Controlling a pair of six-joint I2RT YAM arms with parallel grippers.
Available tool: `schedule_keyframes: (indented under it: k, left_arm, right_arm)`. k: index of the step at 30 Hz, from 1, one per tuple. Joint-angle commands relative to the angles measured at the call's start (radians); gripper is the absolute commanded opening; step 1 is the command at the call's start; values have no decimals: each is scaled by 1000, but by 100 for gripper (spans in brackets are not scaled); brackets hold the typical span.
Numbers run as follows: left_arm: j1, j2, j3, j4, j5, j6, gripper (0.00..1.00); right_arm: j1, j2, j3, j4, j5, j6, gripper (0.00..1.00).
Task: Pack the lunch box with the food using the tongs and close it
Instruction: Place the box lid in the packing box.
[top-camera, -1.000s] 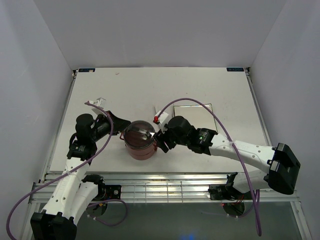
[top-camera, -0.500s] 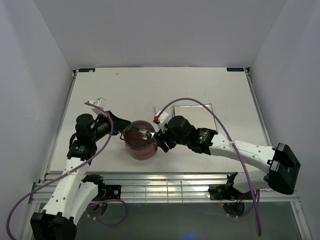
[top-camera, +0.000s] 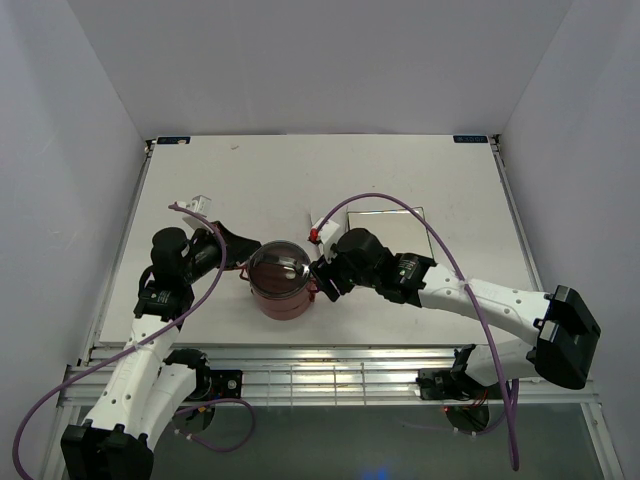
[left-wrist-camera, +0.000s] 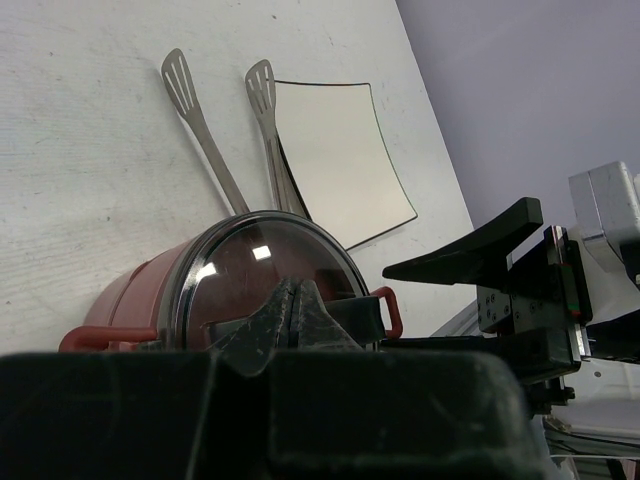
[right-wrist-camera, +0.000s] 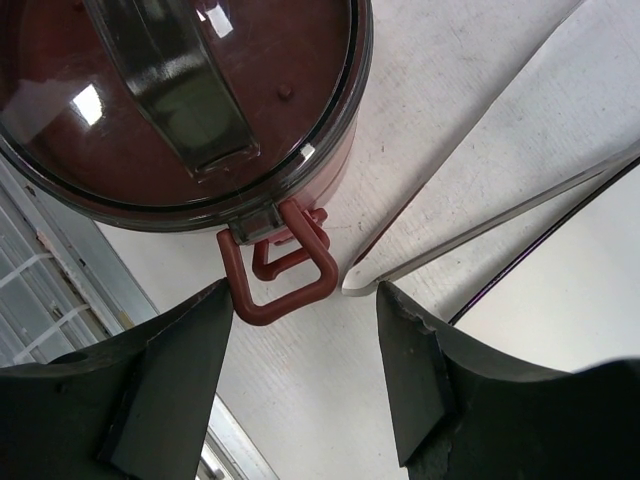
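The dusty-red lunch box (top-camera: 278, 283) stands stacked near the table's front, its round cover (right-wrist-camera: 170, 100) on top. My left gripper (left-wrist-camera: 292, 292) is shut and empty, with its tips against the cover's left side (top-camera: 243, 265). My right gripper (right-wrist-camera: 305, 300) is open at the box's right side (top-camera: 320, 280). A red clasp (right-wrist-camera: 285, 275) hangs between its fingers, and neither finger grips it. The silver tongs (left-wrist-camera: 215, 150) lie flat on the table behind the box, their joined end (right-wrist-camera: 362, 280) just beyond my right fingers. No food shows in any view.
A white square plate (top-camera: 388, 222) lies behind my right arm, beside the tongs (left-wrist-camera: 335, 150). A small white object (top-camera: 200, 204) sits at the back left. A purple cable (top-camera: 400, 205) loops above the right arm. The table's front rail (top-camera: 330, 355) is close in front of the box.
Almost nothing. The right wrist has shifted very slightly at the clasp. The left arm and the lunch box have stayed put.
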Motion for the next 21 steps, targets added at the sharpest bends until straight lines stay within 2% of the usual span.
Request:
schedule_keyframes:
  k: [1,9,21]
  left_arm:
    - [-4,-15,21,-1,-3,12,0]
    - [-4,-20,72,-60,-35,46,0]
    - [-3,-11,87,-85,-52,55,0]
  right_arm:
    - [-7,-4,37,20,-26,-18,65]
    - [-6,-83,0,50,-174,-27,65]
    - [-20,-27,29,34,-125,-53,66]
